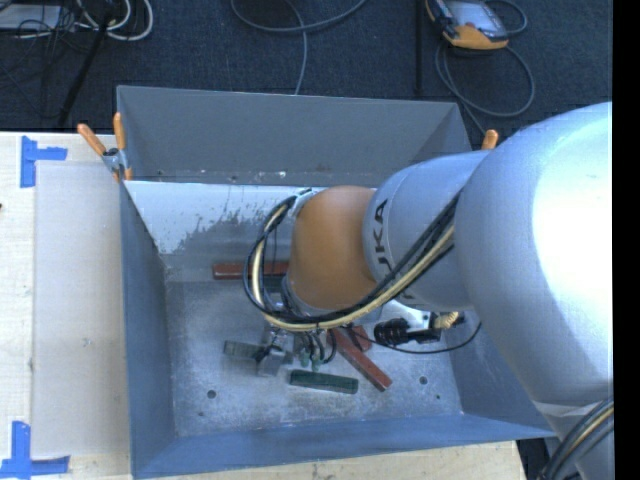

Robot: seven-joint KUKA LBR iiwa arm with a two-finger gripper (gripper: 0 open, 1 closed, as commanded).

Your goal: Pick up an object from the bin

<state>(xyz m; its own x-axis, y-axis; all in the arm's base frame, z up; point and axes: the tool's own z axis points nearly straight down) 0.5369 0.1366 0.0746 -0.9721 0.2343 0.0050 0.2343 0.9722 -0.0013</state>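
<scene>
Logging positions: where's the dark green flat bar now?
Camera view: the dark green flat bar lies on the bin floor near the front wall, just below the gripper, beside a reddish-brown stick.

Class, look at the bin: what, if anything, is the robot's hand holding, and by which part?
It cannot be told: the hand is down among a grey piece, a dark green bar and a reddish-brown bar.

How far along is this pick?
Reach looks done: the gripper sits low at the bin floor, among a grey flat piece, a dark green bar and a red-brown stick. In hand: settling on one, apparently. Left: grasp and lift; all three lie flat.
</scene>
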